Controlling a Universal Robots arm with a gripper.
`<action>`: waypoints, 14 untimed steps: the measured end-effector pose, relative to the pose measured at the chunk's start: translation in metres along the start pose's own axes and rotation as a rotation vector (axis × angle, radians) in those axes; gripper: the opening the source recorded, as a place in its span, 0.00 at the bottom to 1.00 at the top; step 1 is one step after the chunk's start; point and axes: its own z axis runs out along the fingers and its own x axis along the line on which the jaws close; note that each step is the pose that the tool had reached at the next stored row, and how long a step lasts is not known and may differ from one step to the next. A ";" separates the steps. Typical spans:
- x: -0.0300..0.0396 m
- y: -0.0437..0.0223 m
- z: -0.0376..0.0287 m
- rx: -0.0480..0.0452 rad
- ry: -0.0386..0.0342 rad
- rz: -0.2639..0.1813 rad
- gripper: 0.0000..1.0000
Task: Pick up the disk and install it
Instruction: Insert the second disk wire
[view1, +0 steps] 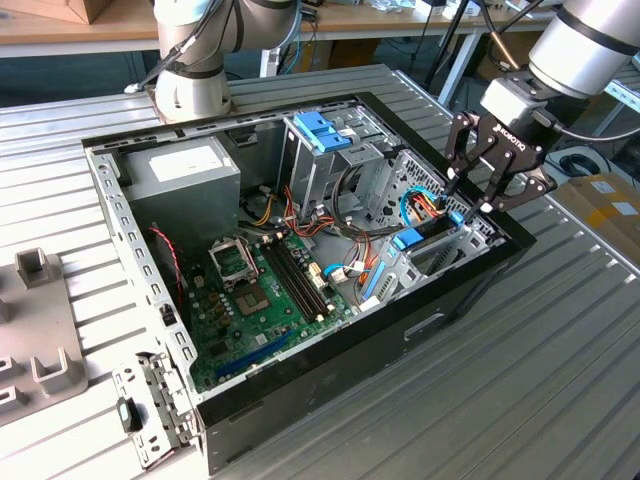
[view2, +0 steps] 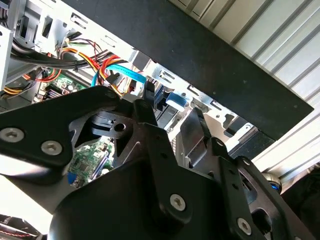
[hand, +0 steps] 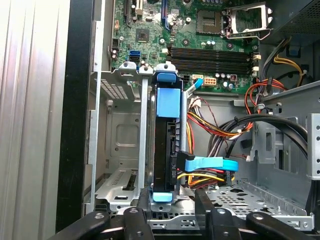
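Your gripper (view1: 468, 198) hangs over the corner of the open computer case (view1: 470, 285) on the exterior view's right, fingers partly open and pointing down, nothing held between them. The disk (hand: 166, 145) sits edge-up in the metal drive bay (hand: 120, 145) right under the tool; in the first wrist view you see it as a thin dark slab with a blue plastic carrier frame along its top edge and blue tabs at both ends. A blue flat data cable (hand: 210, 164) and a bunch of red, yellow and black wires (hand: 210, 176) plug into its side. The fingertips (hand: 137, 220) straddle the near blue tab; they look just clear of it, but contact is hard to judge from this angle. In the exterior view the disk (view1: 420, 235) shows as a dark slab with blue ends in the bay, between the case wall and the motherboard (view1: 260, 300). The label side can't be seen. The second wrist view has the black gripper linkage up close with the blue cable (view2: 125, 72) and a blue tab behind it. The power supply (view1: 185, 175) and the tall cage with its blue handle (view1: 322, 132) stand well apart from the tool.
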 end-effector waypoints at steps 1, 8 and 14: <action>0.0000 0.0000 0.0000 0.0000 0.0000 0.000 0.48; -0.0009 0.0013 -0.0016 0.0000 0.0004 0.000 0.48; -0.0062 0.0044 -0.0010 0.0000 0.0004 0.000 0.48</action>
